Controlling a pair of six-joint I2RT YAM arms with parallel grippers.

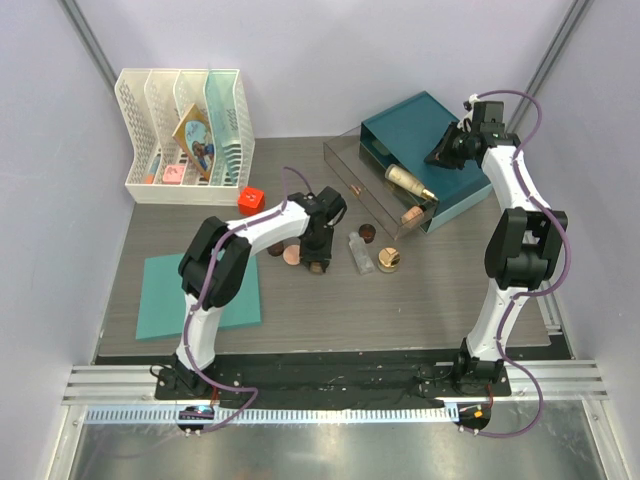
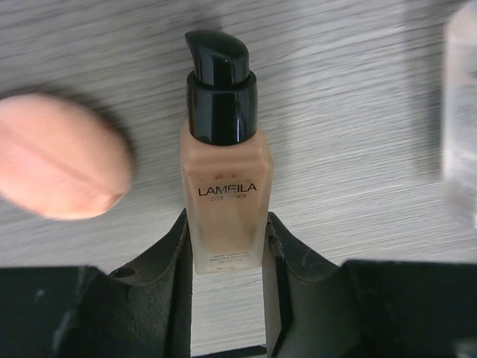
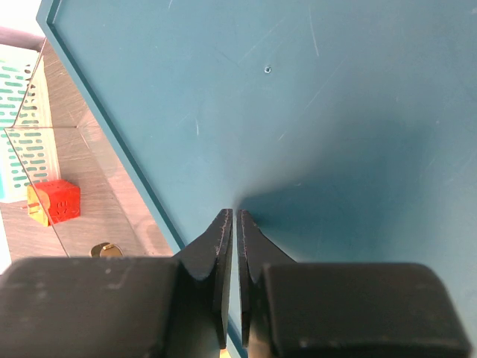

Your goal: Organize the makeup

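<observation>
My left gripper (image 1: 318, 258) (image 2: 226, 216) is shut on the base of a beige foundation bottle (image 2: 226, 171) with a black pump cap, one finger on each side. A pink round makeup sponge lies just to its left. A clear bottle (image 1: 358, 252) (image 2: 462, 112), a gold-lidded jar (image 1: 389, 260) and a dark brown jar (image 1: 367, 233) lie to its right. A beige tube (image 1: 410, 182) and a peach stick (image 1: 411, 213) lie in the clear tray (image 1: 350, 165). My right gripper (image 1: 436, 155) (image 3: 229, 212) is shut and empty over the teal box (image 1: 425, 115) (image 3: 298, 97).
A white rack (image 1: 185, 135) with a picture card and pink items stands at the back left. A red cube (image 1: 250, 199) (image 3: 58, 200) sits in front of it. A flat teal mat (image 1: 200, 295) lies at the near left.
</observation>
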